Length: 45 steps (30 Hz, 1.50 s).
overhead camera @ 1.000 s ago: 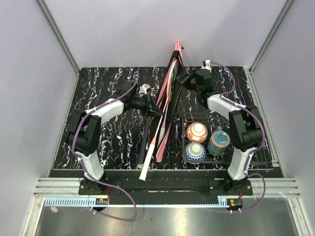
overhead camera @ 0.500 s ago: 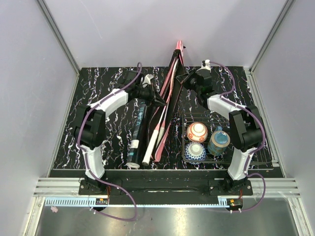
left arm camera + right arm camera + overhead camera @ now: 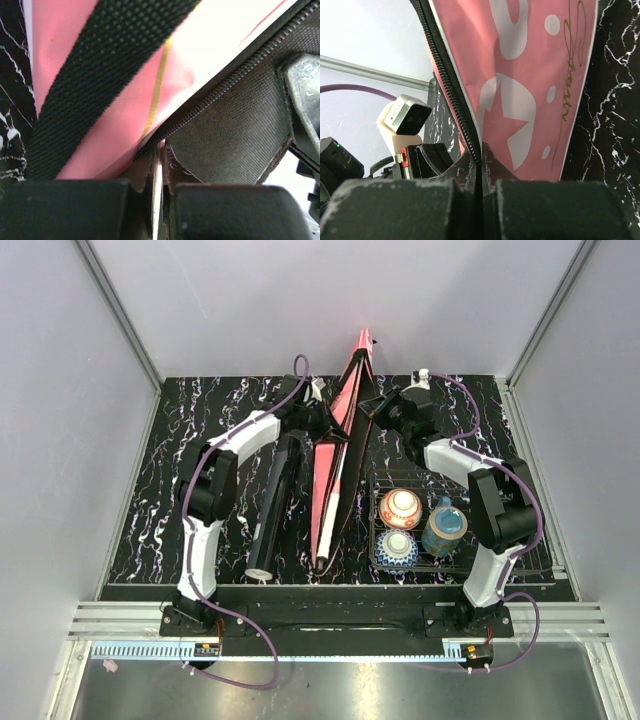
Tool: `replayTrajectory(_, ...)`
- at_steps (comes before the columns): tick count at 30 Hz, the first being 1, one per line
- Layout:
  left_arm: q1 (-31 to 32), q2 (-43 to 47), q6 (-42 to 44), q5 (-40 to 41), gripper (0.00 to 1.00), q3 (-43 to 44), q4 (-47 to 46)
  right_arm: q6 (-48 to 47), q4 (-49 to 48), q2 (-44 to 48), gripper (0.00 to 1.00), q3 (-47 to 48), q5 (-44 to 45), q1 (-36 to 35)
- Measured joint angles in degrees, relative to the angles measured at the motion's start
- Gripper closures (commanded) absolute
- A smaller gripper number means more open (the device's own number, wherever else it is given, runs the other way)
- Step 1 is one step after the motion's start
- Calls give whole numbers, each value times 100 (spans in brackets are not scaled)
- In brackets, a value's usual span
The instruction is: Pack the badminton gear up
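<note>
Top external view: on the black marbled surface point(image 3: 165, 480) the long pink racket cover point(image 3: 325, 480) runs front to back at centre, with the black tube point(image 3: 275, 495) just left of it. Wrist views show the left pincer point(image 3: 158, 175) and the right pincer point(image 3: 479, 165) each clamped tight on the cover's zipper edge.

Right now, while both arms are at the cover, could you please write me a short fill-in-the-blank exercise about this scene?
1. The left gripper and the right gripper each pinch the zipper edge of the ____ racket cover.
2. In the top view, the long black tube lies on the table to the ____ of the cover.
3. The wire basket holds two bowls and one ____.

Missing words: pink; left; cup
</note>
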<state>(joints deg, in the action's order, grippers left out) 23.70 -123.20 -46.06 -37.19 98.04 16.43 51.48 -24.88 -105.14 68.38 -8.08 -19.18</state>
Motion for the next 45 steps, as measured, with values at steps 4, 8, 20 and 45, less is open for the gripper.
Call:
replayTrajectory(4, 76, -256, 367, 103, 100, 444, 284, 2, 59, 0, 100, -17, 46, 46)
replayTrajectory(8, 101, -275, 601, 387, 60, 575, 553, 11, 105, 0, 100, -20, 105, 61)
replayTrajectory(20, 269, 1241, 1582, 1060, 19, 280, 1480, -26, 717, 11, 100, 240, 7, -17)
replayTrajectory(45, 774, 1233, 3185, 337, 1, -33, 1641, 446, 2706, -20, 100, 1215, 393, -33)
